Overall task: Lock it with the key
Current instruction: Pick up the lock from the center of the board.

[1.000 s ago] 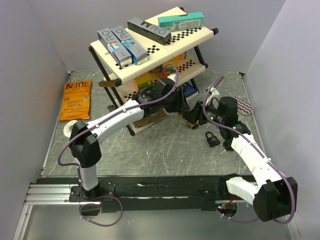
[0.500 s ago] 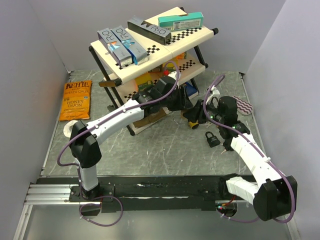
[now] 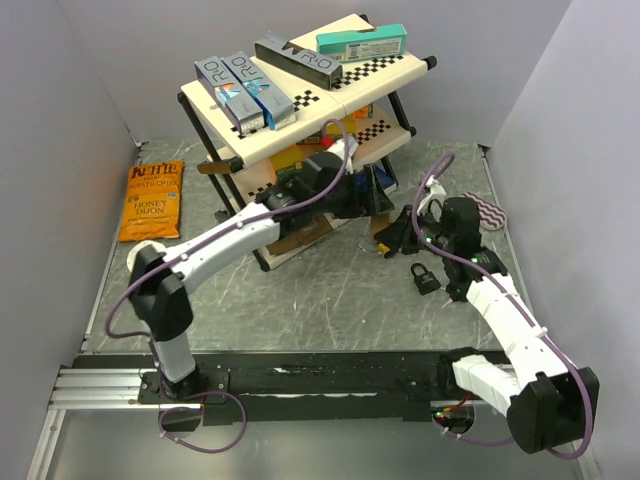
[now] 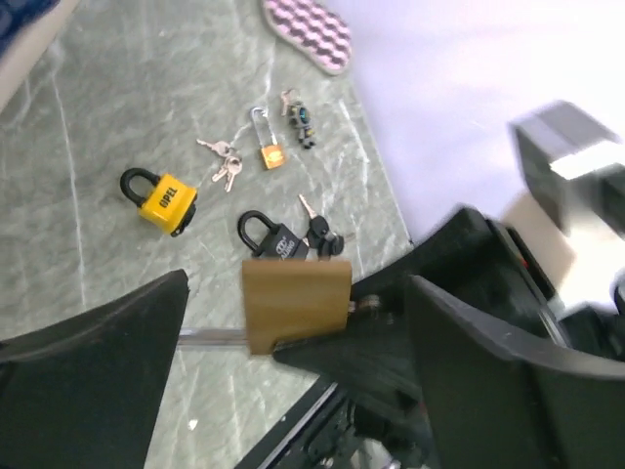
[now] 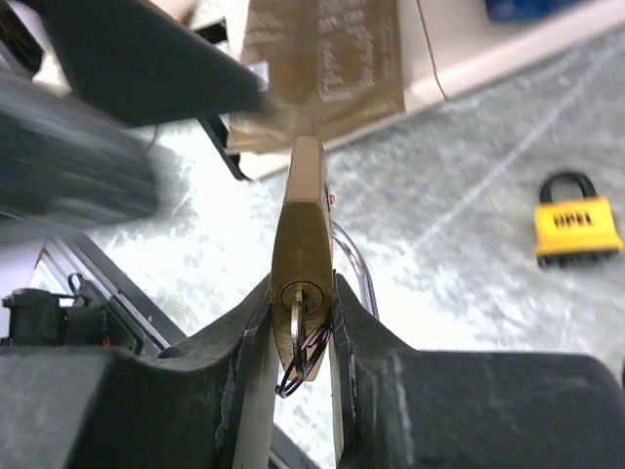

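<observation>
The right hand is clamped on the brass padlock, holding it in the air above the worktop, with the key seated in the slot at the end facing its own wrist. The left hand stands wide, a finger either side of the lock, touching nothing. The shackle seems swung aside, though I cannot be sure, so the left should close squarely on it and press it home while the right grips firm, leaving the key free to turn
</observation>
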Robot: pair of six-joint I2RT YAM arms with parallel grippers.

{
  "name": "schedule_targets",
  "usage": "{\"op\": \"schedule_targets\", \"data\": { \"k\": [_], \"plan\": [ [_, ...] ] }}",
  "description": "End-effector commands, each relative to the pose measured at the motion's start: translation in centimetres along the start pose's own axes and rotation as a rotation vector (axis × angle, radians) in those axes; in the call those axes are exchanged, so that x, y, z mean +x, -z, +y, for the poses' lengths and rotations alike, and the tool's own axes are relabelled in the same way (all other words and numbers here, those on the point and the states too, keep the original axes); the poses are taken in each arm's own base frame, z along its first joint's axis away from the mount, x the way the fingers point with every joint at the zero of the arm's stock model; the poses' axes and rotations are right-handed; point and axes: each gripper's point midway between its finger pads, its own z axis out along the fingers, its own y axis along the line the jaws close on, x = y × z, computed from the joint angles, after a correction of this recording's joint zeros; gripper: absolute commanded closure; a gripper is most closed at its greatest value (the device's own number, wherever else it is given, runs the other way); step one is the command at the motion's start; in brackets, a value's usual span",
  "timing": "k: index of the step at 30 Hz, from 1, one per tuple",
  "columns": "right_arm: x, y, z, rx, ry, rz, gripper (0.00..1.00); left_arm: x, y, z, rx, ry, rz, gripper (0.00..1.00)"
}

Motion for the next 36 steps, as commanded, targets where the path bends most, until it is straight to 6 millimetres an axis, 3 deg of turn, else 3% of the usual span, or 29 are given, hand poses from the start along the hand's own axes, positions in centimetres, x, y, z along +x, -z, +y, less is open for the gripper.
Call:
{"op": "schedule_targets", "data": {
  "k": [1, 2, 4, 5, 7, 8, 9, 11, 15, 19, 24, 26, 33, 36],
  "plan": [
    [-1.9, 2.4, 1.9, -0.060, 0.050, -0.072, 1.00, -5.4, 6.4, -6.7, 0.289, -0.186, -0.209, 0.01],
    [-2.0, 2.9, 1.9, -0.063, 0.049, -0.078, 1.00, -4.3, 6.4, -6.1, 0.304, -0.259, -0.193, 0.03],
    [-2.1, 3.4, 2.2, -0.087, 0.052, -0.082, 1.00, -4.6, 8.4, -7.2, 0.370, -0.357, -0.242, 0.04],
    [-2.1, 4.0, 2.8, -0.141, 0.054, -0.076, 1.00, -2.9, 8.4, -6.4, 0.394, -0.430, -0.207, 0.04],
    [-2.8, 4.7, 3.7, -0.191, 0.060, -0.076, 1.00, -1.9, 10.5, -7.0, 0.468, -0.525, -0.202, 0.04],
    [-2.8, 5.1, 4.7, -0.251, 0.062, -0.059, 1.00, 0.2, 10.7, -6.2, 0.514, -0.625, -0.155, 0.04],
    [-3.5, 5.7, 5.6, -0.291, 0.078, -0.063, 1.00, 0.8, 11.9, -6.5, 0.548, -0.675, -0.152, 0.04],
    [-3.7, 6.3, 6.9, -0.349, 0.110, -0.052, 1.00, 3.2, 12.2, -4.9, 0.568, -0.785, -0.081, 0.04],
    [-3.0, 8.1, 9.5, -0.483, 0.163, -0.004, 1.00, 5.2, 13.5, -3.8, 0.611, -0.936, -0.017, 0.04],
    [-2.4, 9.4, 10.7, -0.536, 0.201, 0.011, 1.00, 7.1, 13.7, -2.9, 0.661, -1.001, 0.048, 0.01],
    [-2.3, 10.0, 12.2, -0.583, 0.217, 0.026, 1.00, 9.0, 13.6, -2.8, 0.743, -0.998, 0.079, 0.17],
    [-2.4, 10.0, 12.5, -0.595, 0.215, 0.024, 1.00, 9.5, 13.2, -3.0, 0.749, -0.993, 0.086, 0.19],
    [-2.4, 9.9, 13.4, -0.616, 0.183, 0.025, 1.00, 9.8, 11.1, -2.6, 0.694, -0.970, 0.098, 0.42],
    [-2.6, 10.0, 13.6, -0.622, 0.191, 0.022, 1.00, 10.2, 10.6, -1.9, 0.671, -0.958, 0.119, 0.44]
  ]
}}
